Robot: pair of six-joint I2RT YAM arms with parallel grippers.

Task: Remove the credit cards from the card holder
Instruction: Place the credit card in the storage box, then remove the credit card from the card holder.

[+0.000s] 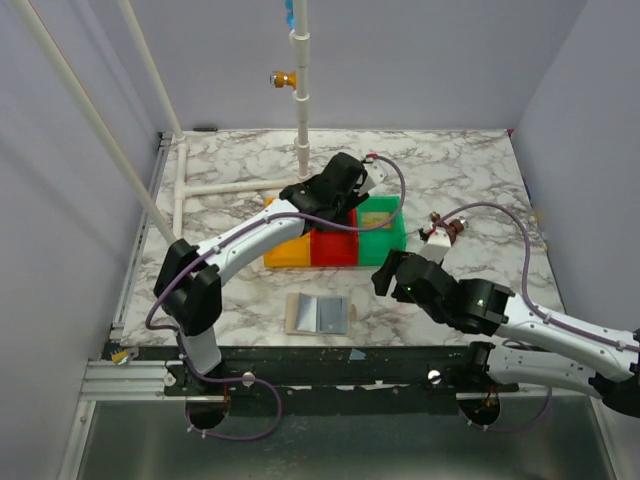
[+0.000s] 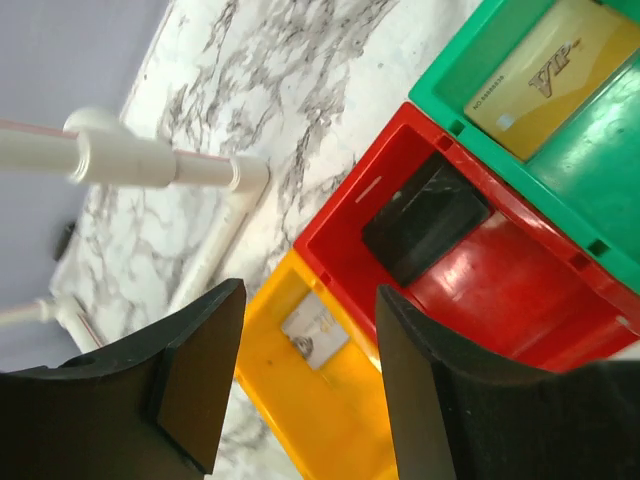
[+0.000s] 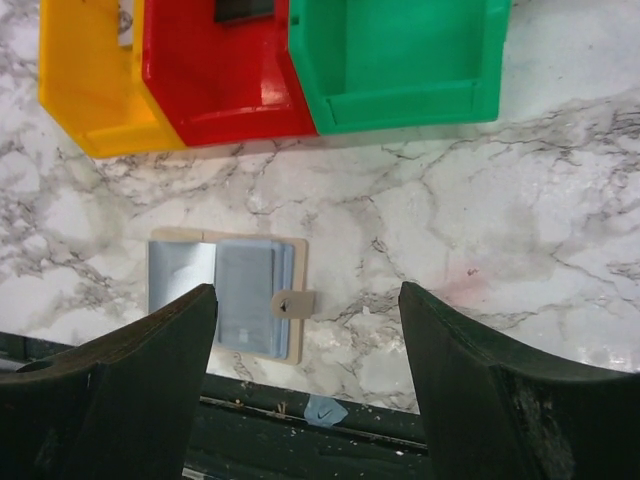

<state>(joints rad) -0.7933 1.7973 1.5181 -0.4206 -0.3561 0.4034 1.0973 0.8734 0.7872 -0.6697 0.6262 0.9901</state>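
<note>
Card holder (image 3: 225, 295) is laid open on marble table (image 3: 520, 200); credit cards (image 2: 425, 215) are seen in coloured trays (image 2: 520, 290); left gripper (image 2: 308, 300) and right gripper (image 3: 305, 295) are held spread, empty; removal is judged finished; pockets should be checked next.

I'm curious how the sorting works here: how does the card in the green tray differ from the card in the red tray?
The gold card bears VIP lettering; the black card shows no readable print. The gold card lies in the green tray, the black card in the red tray beside it. Both are thin rectangles, each alone in its tray.
</note>
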